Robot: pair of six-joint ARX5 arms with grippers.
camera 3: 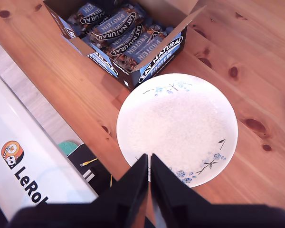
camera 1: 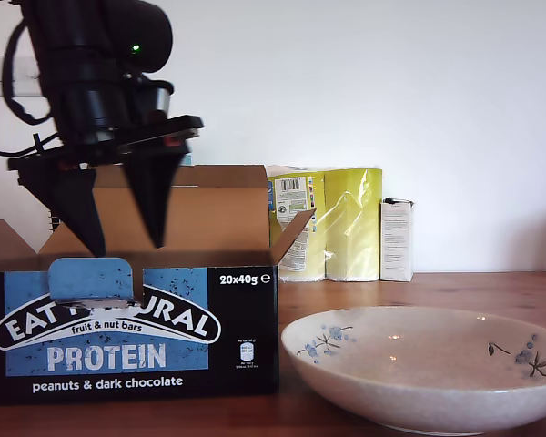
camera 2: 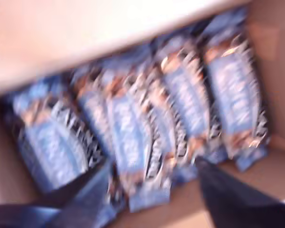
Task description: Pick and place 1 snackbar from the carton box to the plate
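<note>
my first gripper [camera 1: 126, 246] hangs over the open carton box [camera 1: 127, 337], its two dark fingers pointing down and spread wide apart, with their tips level with the top of the box's front wall in the exterior view. nothing is clamped between them. the first wrist view is blurred, but it shows the same gripper [camera 2: 151, 164] open above the snackbars [camera 2: 133, 137], which lie side by side in a row on the box's brown floor, in blue and dark wrappers. whether the fingertips touch a wrapper i cannot tell.

my second gripper [camera 3: 148, 159] has its fingers pressed together with nothing seen between them. it sits high above the near rim of the plate [camera 3: 175, 128], looking down on its speckled cream inside and the blue flowers painted at the rim. from there the carton box [camera 3: 156, 57] lies beyond the plate with its flaps open and the snackbars [camera 3: 118, 28] packed inside.

in the exterior view the plate [camera 1: 419, 382] stands on the wooden tabletop [camera 1: 437, 287] just beside the box, on the exterior view's right of it; i cannot tell if they touch. behind them, against the white wall, stand yellow packs [camera 1: 346, 223] and a small white box [camera 1: 396, 239].
</note>
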